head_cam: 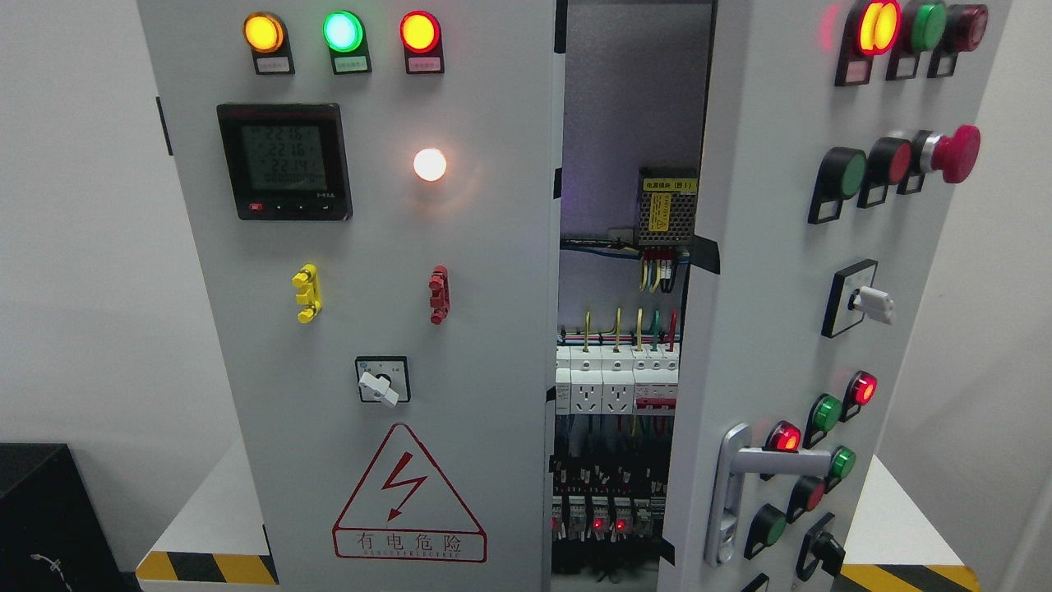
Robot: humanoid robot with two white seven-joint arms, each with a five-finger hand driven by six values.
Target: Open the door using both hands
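Right of the closed left door (370, 329), the right door (764, 329) stands tall and swung ajar, its face angled rightward. Wiring and breakers (616, 386) show in the gap between them. Its silver handle (740, 485) sits low, lever pointing right. Neither robot hand is visible.

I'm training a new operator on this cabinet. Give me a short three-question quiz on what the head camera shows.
1. True or false: the right door stands ajar.
2. What colour is the warning triangle on the left door?
3. The silver handle sits on: A) left door, B) right door.

Key: 1 true; 2 red; 3 B.
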